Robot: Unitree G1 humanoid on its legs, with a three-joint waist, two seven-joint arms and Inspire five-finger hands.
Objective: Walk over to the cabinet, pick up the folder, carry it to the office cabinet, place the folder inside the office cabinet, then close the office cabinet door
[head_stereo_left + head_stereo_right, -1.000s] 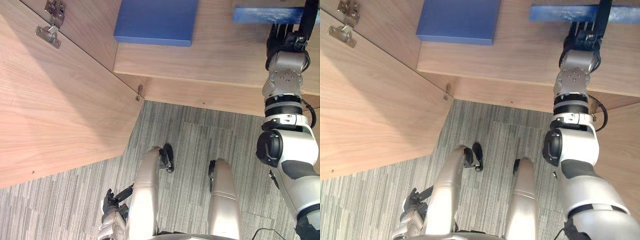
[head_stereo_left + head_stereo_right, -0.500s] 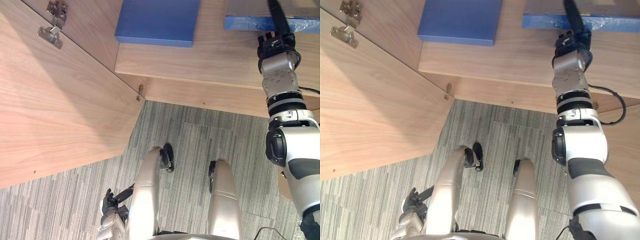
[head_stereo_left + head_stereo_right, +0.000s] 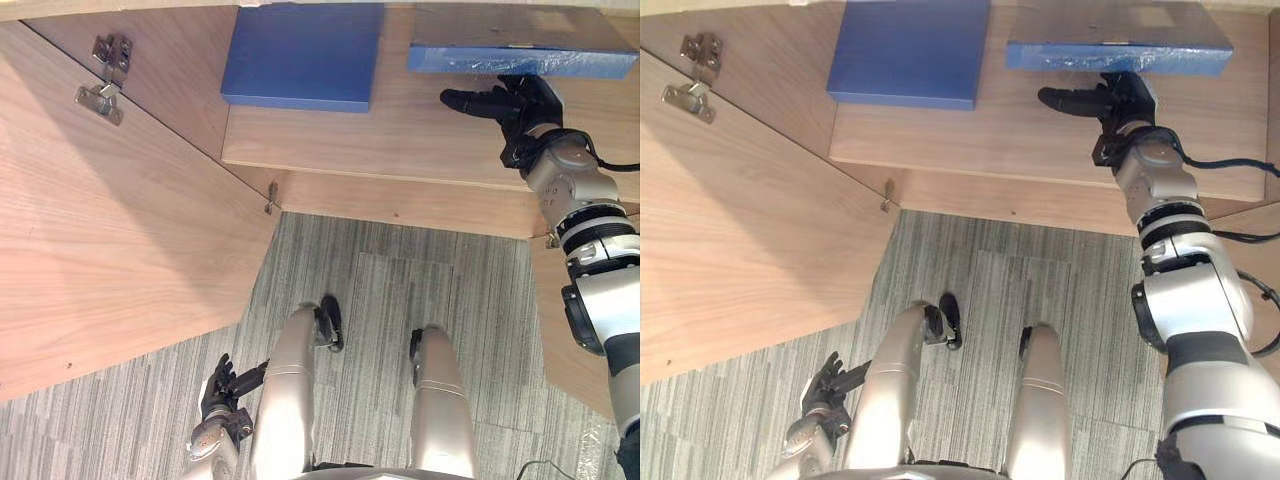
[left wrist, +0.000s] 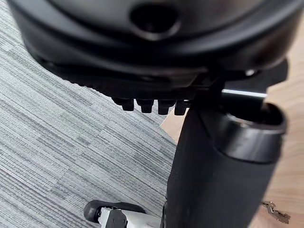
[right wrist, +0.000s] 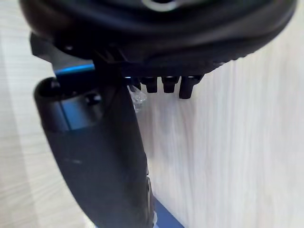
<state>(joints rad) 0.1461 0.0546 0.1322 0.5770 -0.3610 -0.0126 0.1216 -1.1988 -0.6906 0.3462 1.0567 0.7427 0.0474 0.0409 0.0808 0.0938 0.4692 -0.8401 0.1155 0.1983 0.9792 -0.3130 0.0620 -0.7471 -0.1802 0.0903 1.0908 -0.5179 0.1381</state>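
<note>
A blue folder (image 3: 520,58) lies flat on the wooden shelf (image 3: 400,150) of the office cabinet, at the back right. My right hand (image 3: 520,105) hovers just in front of it, open, apart from the folder, with its thumb pointing left and nothing held. The cabinet door (image 3: 110,240) stands wide open on the left, its metal hinges (image 3: 105,75) showing. My left hand (image 3: 222,385) hangs low by my side over the carpet, open and empty.
A second, darker blue folder (image 3: 300,55) lies on the same shelf to the left of the first. Bare shelf wood runs between and in front of the two folders. Grey striped carpet (image 3: 380,290) covers the floor below the shelf's front edge.
My right hand has let go of the blue folder and drawn back toward the shelf's front. The folder now rests on the shelf. The left hand has stayed low.
</note>
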